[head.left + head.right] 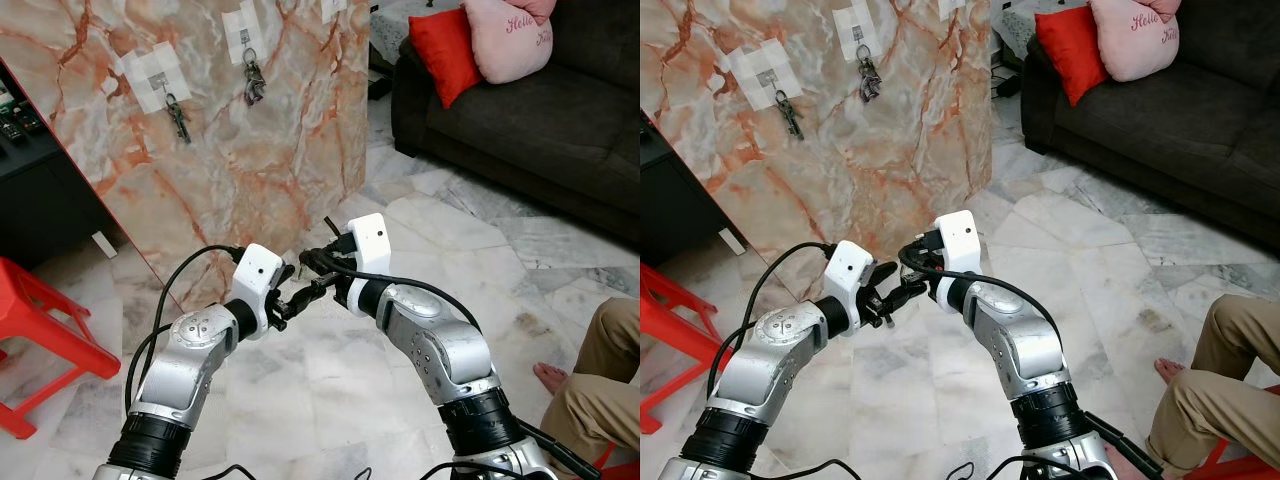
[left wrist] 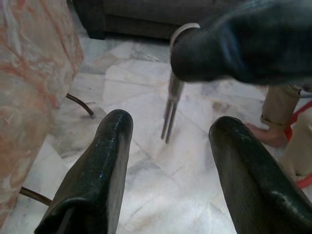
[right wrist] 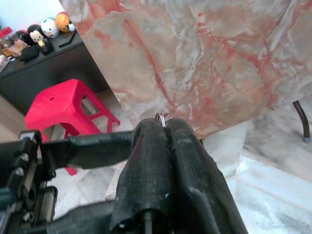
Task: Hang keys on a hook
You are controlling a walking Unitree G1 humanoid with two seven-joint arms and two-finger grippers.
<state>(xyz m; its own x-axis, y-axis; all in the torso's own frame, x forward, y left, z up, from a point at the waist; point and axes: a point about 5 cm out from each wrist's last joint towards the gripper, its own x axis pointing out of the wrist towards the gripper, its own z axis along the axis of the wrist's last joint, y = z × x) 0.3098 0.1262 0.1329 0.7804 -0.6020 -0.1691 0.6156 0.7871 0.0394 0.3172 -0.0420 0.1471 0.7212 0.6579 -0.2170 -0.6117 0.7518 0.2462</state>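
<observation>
The keys [image 2: 170,109] hang pinched in my right tool [image 3: 163,134], clenched on their ring, low at the centre of the frame, well short of the wall. My left tool [image 2: 165,141] stands released, its fingers spread either side of the dangling keys, so I judge this a hand-over between tools. On the marble panel [image 1: 280,120], upper left, two hooks already carry key bunches [image 1: 253,82]. Next I must settle which tool carries, then raise the ring to a free hook; I can't make one out.
</observation>
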